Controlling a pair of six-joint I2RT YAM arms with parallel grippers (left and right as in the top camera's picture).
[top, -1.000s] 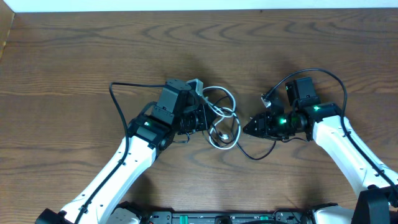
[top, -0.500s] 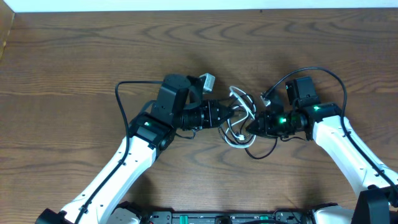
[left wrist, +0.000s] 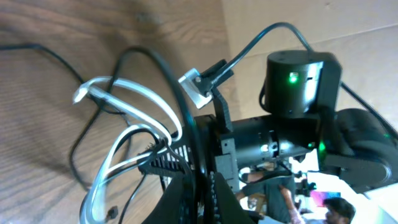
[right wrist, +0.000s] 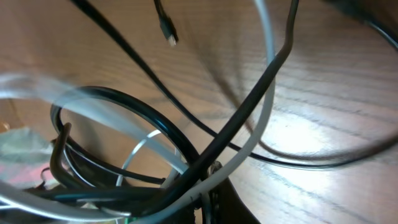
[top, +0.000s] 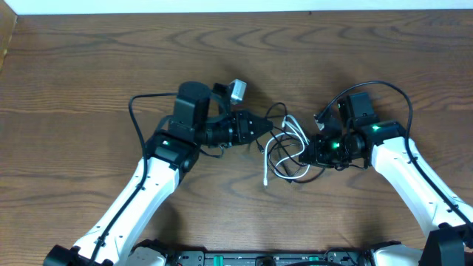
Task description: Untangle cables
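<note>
— Spotted the cables [top: 284, 144] where?
— Bunched in the air between the two arms, looped through one another.
— And the grippers?
— Found the left gripper [top: 263, 127] pinched tight on the black cable [left wrist: 180, 99]. Found the right gripper [top: 305, 153] closed at a crossing of black strand and white cable [left wrist: 146, 94]; couldn't single out the pinched strand.
— Judged the handling how?
— Light, limp, a little springy in the loops. Smooth-jacketed, so probably prone to sliding through a pinch. Nothing fragile apart from the small plug [top: 265, 181]. Would have taken hold close to a plug end or right beside a crossing, never mid-loop.
</note>
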